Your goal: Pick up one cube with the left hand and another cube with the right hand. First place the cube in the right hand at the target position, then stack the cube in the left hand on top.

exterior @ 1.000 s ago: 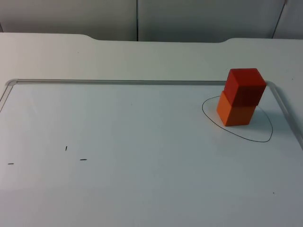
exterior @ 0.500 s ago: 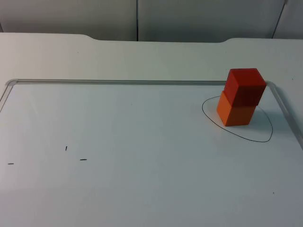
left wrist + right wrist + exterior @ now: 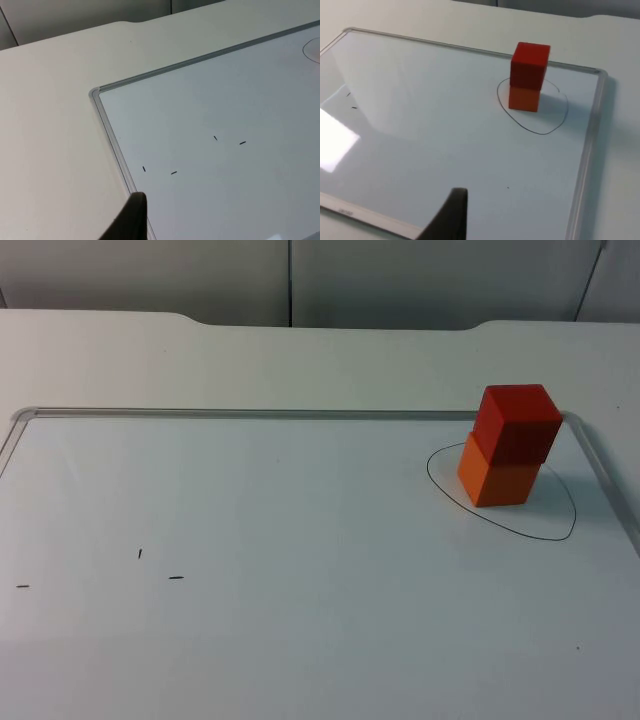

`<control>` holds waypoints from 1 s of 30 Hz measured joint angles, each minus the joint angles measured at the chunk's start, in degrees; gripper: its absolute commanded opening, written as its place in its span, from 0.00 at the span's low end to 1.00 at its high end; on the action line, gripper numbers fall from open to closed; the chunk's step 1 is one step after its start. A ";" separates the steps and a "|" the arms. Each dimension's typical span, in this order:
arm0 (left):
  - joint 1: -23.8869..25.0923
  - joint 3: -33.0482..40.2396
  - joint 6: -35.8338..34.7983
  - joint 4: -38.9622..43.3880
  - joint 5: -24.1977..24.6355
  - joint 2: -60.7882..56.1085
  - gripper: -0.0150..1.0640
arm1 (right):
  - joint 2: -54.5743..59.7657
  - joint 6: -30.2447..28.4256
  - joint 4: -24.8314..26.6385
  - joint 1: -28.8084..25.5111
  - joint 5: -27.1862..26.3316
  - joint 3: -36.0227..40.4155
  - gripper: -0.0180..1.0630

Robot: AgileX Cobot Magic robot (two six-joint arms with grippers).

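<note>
White table top (image 3: 100, 350) running back to the grey partition wall (image 3: 150, 275), and flat on it lies a whiteboard (image 3: 300, 540) with a thin metal frame (image 3: 250, 414) and rounded corners. On the board there's a hand-drawn oval outline (image 3: 548, 536) near its far right corner, and an orange cube (image 3: 497, 482) sits inside that outline, toward its back edge (a red cube (image 3: 516, 423) rides squarely on top of it, slightly offset). Over at the left, a few short black pen dashes (image 3: 176, 577), possibly four in all.
</note>
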 measured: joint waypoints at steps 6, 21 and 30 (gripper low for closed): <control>0.00 0.00 0.00 0.00 0.00 0.00 0.95 | 0.00 0.00 0.00 -8.88 0.00 0.00 0.99; 0.00 0.00 0.00 0.21 0.00 0.00 0.95 | 0.00 0.14 0.00 -18.05 0.00 0.00 0.99; 2.65 0.00 0.00 0.21 0.00 0.00 0.95 | 0.00 0.14 0.00 -18.05 0.00 0.00 0.99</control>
